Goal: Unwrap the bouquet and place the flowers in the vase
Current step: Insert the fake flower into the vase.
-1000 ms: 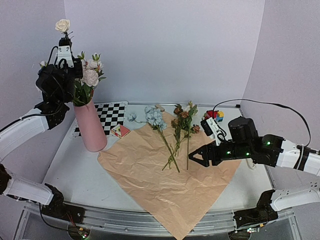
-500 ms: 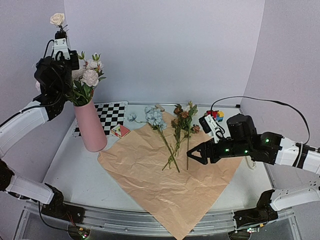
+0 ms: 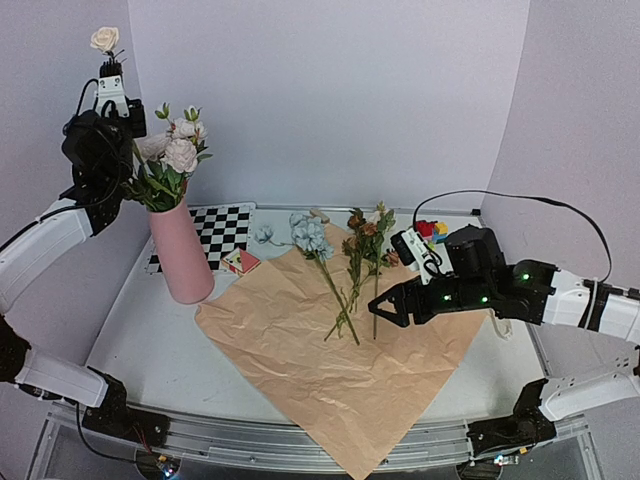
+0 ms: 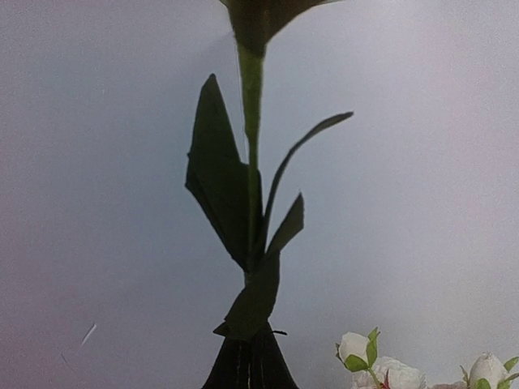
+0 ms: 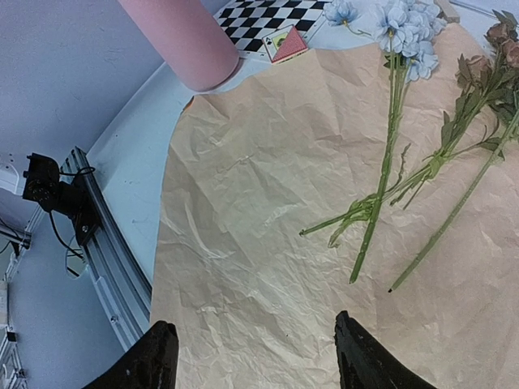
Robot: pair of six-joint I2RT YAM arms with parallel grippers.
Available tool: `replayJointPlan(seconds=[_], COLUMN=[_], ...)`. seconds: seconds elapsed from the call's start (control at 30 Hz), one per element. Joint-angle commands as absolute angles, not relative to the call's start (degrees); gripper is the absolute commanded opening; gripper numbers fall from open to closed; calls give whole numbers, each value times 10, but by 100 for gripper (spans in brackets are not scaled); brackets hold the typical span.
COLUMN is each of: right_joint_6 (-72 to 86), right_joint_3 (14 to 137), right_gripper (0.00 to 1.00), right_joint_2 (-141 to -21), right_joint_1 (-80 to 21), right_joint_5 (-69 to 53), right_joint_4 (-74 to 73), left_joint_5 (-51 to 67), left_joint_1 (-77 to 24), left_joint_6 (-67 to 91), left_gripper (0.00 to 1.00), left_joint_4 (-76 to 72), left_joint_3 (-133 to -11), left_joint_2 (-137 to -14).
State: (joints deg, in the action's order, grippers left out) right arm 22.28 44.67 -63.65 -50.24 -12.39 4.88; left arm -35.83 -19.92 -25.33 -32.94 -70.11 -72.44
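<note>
The paper (image 3: 330, 370) lies opened flat on the table (image 3: 150, 340), one corner hanging over the near edge, so the unwrapping looks done and the work is now moving stems one at a time. Just above the sheet the right claw (image 3: 388, 313) hangs released, with nothing between its jaws. Its tips are close beside the cut ends of the loose flowers (image 3: 350, 270), blue and rust-brown ones, lying with their heads pointing away. Farther back on the left the pink vase (image 3: 180, 255) stands upright just off the paper, with several white and pink blooms in it. High above it the left claw (image 3: 107, 72) is clenched on the stem of a cream rose (image 3: 104, 39), held upright. Next, I judge, that rose must come over the vase mouth and go down stem first, while the right claw drops to close on a single stem.
</note>
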Motion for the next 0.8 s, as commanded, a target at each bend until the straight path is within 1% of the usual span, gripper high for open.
replayJointPlan(seconds=[0.0, 0.53, 0.77], right_joint_6=[216, 220, 220], right_joint_3=[471, 459, 454], right_gripper=[67, 67, 67], right_joint_2=[-642, -630, -617], right_joint_1=[-505, -505, -505], right_joint_5=[-125, -126, -125], right_joint_4=[58, 63, 63], left_joint_5=[-343, -280, -275], left_joint_1=[-189, -188, -189], left_joint_6=[-240, -75, -19], left_gripper=[0, 0, 0], left_joint_4=[-335, -285, -215], left_joint_3=[-725, -607, -601], left_joint_2=[-715, -674, -693])
